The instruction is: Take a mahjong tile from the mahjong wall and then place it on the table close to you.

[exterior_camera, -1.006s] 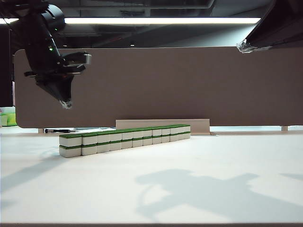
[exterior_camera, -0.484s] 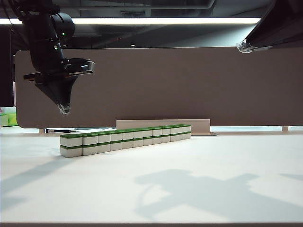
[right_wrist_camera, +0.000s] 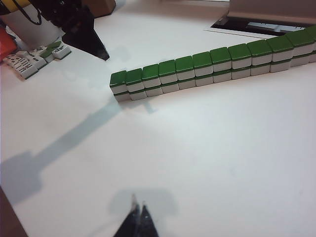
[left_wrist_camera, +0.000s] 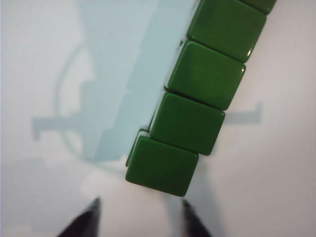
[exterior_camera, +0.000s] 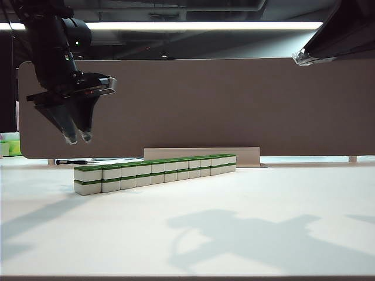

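Note:
The mahjong wall (exterior_camera: 155, 172) is a long row of green-backed white tiles stacked two high on the white table (exterior_camera: 246, 240). My left gripper (exterior_camera: 78, 139) hangs in the air above and slightly left of the wall's left end, pointing down, open and empty. In the left wrist view the gripper (left_wrist_camera: 140, 201) looks down on the wall (left_wrist_camera: 202, 94), and its dark fingertips (left_wrist_camera: 94, 207) lie just off the end tile (left_wrist_camera: 160, 165). My right gripper (right_wrist_camera: 138, 203) is shut and empty, high over the table (right_wrist_camera: 222, 148), far from the wall (right_wrist_camera: 207, 66).
A tall grey-brown partition panel (exterior_camera: 205, 105) stands behind the table. A low beige box (exterior_camera: 202, 153) lies behind the wall. Loose tiles (right_wrist_camera: 29, 59) sit in a cluster beyond the wall's end. The right arm (exterior_camera: 328, 41) hangs at the upper right.
The left gripper's fingers have spread from shut to open. Its wrist has tipped further downward and the tips have sunk slightly toward the wall's left end. The right arm has not moved.

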{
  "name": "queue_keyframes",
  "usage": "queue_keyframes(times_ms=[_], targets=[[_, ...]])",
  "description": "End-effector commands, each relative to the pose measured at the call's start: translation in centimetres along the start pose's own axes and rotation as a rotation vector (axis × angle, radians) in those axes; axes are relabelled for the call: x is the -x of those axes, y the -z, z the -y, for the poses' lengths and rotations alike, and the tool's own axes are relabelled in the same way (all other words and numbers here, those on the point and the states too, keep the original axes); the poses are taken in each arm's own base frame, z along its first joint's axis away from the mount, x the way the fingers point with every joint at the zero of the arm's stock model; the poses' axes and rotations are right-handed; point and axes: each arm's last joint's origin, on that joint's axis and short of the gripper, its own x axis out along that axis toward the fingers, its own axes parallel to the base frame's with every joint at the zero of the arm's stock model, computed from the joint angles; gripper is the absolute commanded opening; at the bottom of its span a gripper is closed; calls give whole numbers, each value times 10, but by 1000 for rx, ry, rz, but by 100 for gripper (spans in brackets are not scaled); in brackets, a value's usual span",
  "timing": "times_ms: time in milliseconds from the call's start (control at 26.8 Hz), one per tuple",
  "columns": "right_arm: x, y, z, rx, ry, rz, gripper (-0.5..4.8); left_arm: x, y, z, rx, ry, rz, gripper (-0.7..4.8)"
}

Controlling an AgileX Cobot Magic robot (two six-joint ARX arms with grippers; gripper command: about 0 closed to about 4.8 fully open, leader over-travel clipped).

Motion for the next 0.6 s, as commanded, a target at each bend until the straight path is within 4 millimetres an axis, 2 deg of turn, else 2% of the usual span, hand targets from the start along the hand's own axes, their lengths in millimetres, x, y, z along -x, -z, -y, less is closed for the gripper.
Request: queue_keyframes(times_ms=[37,112,149,186,224,596], targets=[[1,-4,-1,13,-2,21,-1,1,0,1,-76,4,2,216],[1,-4,-1,13,-2,20,-1,0,1,4,-138,4,-20,255],[1,-4,-1,13,-2,21,-1,-3,2,6,-172,-17,-42,326],[1,-4,-1,13,-3,21,-1,-8,2,7,-178,-41,-67,373],[1,-4,-1,13,-4,21,-1,-12,2,6,-176,-41,-78,388],[0,-3,-2,14,-9,18,-1,-46,0,12,-198,-28,-151,393]])
